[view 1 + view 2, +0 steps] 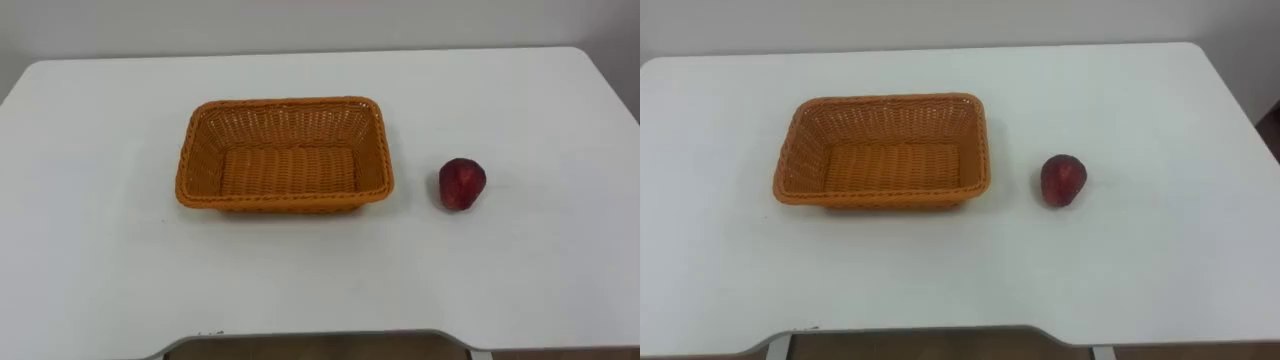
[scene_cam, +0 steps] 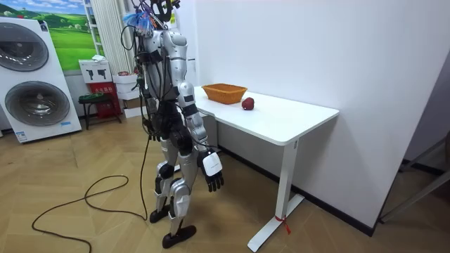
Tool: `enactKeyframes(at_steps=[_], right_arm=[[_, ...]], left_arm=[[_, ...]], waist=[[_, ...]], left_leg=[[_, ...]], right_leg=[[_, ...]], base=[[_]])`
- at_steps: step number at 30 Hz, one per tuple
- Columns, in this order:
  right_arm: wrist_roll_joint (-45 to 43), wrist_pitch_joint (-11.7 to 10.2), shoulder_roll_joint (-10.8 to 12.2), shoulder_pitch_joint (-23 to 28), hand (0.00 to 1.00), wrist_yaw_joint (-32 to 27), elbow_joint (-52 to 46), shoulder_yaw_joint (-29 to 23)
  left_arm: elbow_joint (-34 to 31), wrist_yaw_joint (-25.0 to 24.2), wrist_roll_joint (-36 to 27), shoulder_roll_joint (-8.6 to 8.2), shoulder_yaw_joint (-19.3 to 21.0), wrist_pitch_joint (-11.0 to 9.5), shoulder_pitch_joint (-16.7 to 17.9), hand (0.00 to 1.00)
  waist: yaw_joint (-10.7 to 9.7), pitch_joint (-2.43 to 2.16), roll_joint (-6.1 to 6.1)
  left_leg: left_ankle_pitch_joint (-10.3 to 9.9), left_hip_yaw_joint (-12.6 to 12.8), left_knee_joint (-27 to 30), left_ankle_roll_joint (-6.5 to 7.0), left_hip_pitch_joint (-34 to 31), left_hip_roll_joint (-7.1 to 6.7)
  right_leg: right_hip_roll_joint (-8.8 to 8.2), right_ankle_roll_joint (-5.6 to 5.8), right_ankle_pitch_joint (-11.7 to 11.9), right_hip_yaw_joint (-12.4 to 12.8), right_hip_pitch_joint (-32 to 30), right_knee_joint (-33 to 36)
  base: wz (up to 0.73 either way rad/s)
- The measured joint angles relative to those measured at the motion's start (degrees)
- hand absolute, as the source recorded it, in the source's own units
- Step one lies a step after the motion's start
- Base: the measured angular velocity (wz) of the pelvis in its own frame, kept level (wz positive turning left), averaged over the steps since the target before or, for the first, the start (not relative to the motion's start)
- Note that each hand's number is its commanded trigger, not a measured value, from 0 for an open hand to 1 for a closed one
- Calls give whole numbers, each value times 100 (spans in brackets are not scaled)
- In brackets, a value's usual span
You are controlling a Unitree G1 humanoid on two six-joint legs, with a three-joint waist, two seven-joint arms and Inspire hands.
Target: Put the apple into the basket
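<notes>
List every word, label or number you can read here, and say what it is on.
Apple, basket, table: no text on any.
White box beside the washing machine, room view: print, too small to read.

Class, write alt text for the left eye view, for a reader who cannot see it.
A dark red apple lies on a white table, to the right of an empty orange wicker basket and not touching it. The basket is rectangular and sits near the table's middle.
</notes>
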Motion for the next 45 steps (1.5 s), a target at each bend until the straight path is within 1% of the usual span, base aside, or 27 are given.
enactKeyframes(at_steps=[3, 7, 8, 11, 13, 16, 17, 19, 21, 22, 24, 26, 27, 28, 29, 30, 32, 33, 35, 36, 37, 38, 39, 40, 41, 43, 45], right_arm=[[199, 11, -2, -1, 0, -2, 0, 36], [1168, 35, 3, -11, 0, -67, -35, 82], [1422, 18, 33, -5, 0, -148, -14, -43], [2243, -89, 163, -17, 0, -429, -24, -526], [2947, -121, 169, -53, 0, -545, -52, -756], [4014, -184, 174, 14, 0, -884, -570, -1399], [4375, -266, 174, -36, 0, -1055, -788, -1707], [4693, -360, 175, -101, 0, -1380, -1187, -2093], [4873, -482, 174, -63, 0, -1807, -1767, -2230], [4872, -579, 163, -66, 0, -2069, -2080, -2289], [4789, -627, 154, -66, 0, -2478, -2659, -2407], [4383, -777, 133, -136, 0, -3053, -3386, -2514], [4276, -785, 129, -149, 0, -3206, -3559, -2533], [4018, -795, 129, -150, 0, -3496, -3948, -2516], [3595, -704, 119, -109, 0, -3829, -4206, -2408], [3444, -667, 128, -56, 0, -3967, -4288, -2358], [3047, -609, 162, -34, 0, -4448, -4700, -2240], [2921, -573, 160, -1, 0, -4584, -4883, -2148], [2391, -418, 176, 214, 0, -4981, -5525, -1837], [2287, -416, 179, 286, 0, -5025, -5868, -1784], [2040, -475, 163, 298, 0, -5045, -6559, -1741], [1761, -673, 58, 239, 0, -5045, -7020, -1631], [1606, -769, -12, 179, 0, -5040, -7178, -1563], [1314, -942, -149, 47, 0, -5005, -7359, -1459], [1026, -1045, -253, -63, 0, -4911, -7423, -1319], [695, -1124, -291, -96, 0, -4758, -7438, -1081], [473, -1140, -290, -90, 0, -4534, -7403, -792]], left_arm=[[-11, -9, -38, 0, -6, 1, 2, 0], [-47, 45, -205, 1, -40, -22, -1, 0], [-30, 120, -272, 0, -37, -36, 5, 0], [113, 248, -285, -2, 76, -160, 0, 0], [186, 286, -385, -5, 78, -210, 10, 0], [187, 370, -467, -30, 301, -315, 91, 0], [185, 386, -567, -18, 325, -349, 134, 0], [186, 397, -617, -5, 421, -410, 231, 0], [180, 421, -671, 23, 469, -492, 236, 0], [171, 471, -655, 31, 474, -527, 223, 0], [156, 490, -658, 31, 525, -557, 217, 0], [140, 512, -664, 36, 522, -564, 231, 0], [117, 512, -664, 35, 521, -563, 236, 0], [63, 512, -652, 29, 513, -565, 250, 0], [3, 513, -636, 30, 512, -565, 244, 0], [-14, 513, -644, 29, 508, -582, 245, 0], [-5, 518, -655, 10, 453, -590, 299, 0], [2, 528, -663, 17, 409, -590, 305, 0], [-29, 601, -651, 11, 354, -591, 261, 0], [-41, 597, -649, 4, 328, -591, 260, 0], [-42, 593, -649, 8, 279, -591, 271, 0], [-59, 594, -652, 33, 237, -592, 258, 0], [-70, 593, -652, 41, 212, -595, 245, 0], [-90, 591, -659, 48, 146, -613, 236, 0], [-112, 591, -658, 52, 44, -623, 238, 0], [-111, 593, -661, 54, -71, -631, 250, 0], [-112, 592, -664, 53, -303, -630, 266, 0]], waist=[[6, -3, -12], [50, -5, -6], [4, 15, -32], [-22, 21, -22], [-28, 16, -26], [-55, 16, -9], [-180, 12, -4], [-312, 11, -1], [-343, 6, 0], [-352, -2, -7], [-345, -15, -14], [-353, -18, -24], [-348, -20, -31], [-328, -46, -44], [-311, -43, -51], [-293, -43, -47], [-241, -20, 16], [-233, -20, 29], [-222, -17, 21], [-222, -15, 21], [-228, -17, 29], [-229, -8, 8], [-224, -2, -12], [-215, -14, -22], [-163, 24, -86], [-86, 32, -144], [-12, 33, -151]], left_leg=[[0, -2, -1, 0, 5, 0], [0, -5, -19, 0, 60, 2], [0, -8, -28, 0, 102, 2], [0, -15, -34, 0, 194, 7], [0, 12, -45, 0, 253, 7], [0, 119, -87, 0, 296, 9], [0, 128, -69, 0, 289, 8], [2, 132, -69, 4, 270, 5], [2, 155, -29, 4, 201, 7], [3, 165, -2, 5, 148, 10], [19, 199, 4, 11, 96, 11], [25, 214, 3, 16, 74, 10], [26, 213, 3, 16, 73, 10], [26, 213, 3, 16, 50, 10], [30, 213, 4, 15, 13, 12], [30, 213, 4, 15, -4, 12], [47, 279, -39, 26, -17, 11], [52, 283, -51, 30, -27, 8], [107, 278, -104, 33, -113, -11], [126, 279, -117, 36, -126, -22], [144, 277, -140, 34, -126, -27], [146, 264, -138, 32, -118, -24], [148, 263, -137, 30, -105, -23], [150, 251, -133, 27, -68, -22], [152, 251, -134, 25, 0, -16], [153, 225, -130, 23, 37, -5], [152, 205, -109, 22, 31, 27]], right_leg=[[0, 0, 0, -3, -1, 0], [4, 0, 0, 34, 34, 0], [4, 0, 0, 26, 86, -7], [14, 0, 0, 63, 168, -8], [13, 0, 0, 81, 205, -3], [12, 1, 0, 136, 206, -6], [10, 1, 0, 138, 207, -4], [7, 2, -1, 142, 204, 13], [7, 3, -2, 167, 148, 13], [8, 2, -1, 180, 78, 41], [9, 3, -2, 222, -32, 115], [10, 6, 1, 252, -53, 129], [10, 6, 1, 249, -65, 127], [11, 6, 1, 253, -98, 129], [14, 5, 2, 253, -134, 134], [14, 4, 3, 253, -147, 147], [9, 5, 3, 313, -252, 266], [6, 5, 3, 313, -284, 276], [-11, 6, 3, 319, -428, 328], [-21, 6, 3, 328, -453, 335], [-28, 6, 3, 331, -482, 342], [-29, 7, 4, 295, -462, 338], [-28, 6, 4, 282, -437, 325], [-28, 3, 9, 253, -373, 289], [-25, 0, 13, 232, -297, 275], [-13, -4, 45, 196, -236, 189], [23, 3, 157, 148, -183, 74]], base=[[0], [-1], [0], [-1], [-5], [-11], [-8], [0], [-7], [-7], [-9], [-6], [0], [0], [0], [-5], [-18], [-19], [-7], [-11], [-7], [0], [12], [13], [12], [9], [3]])
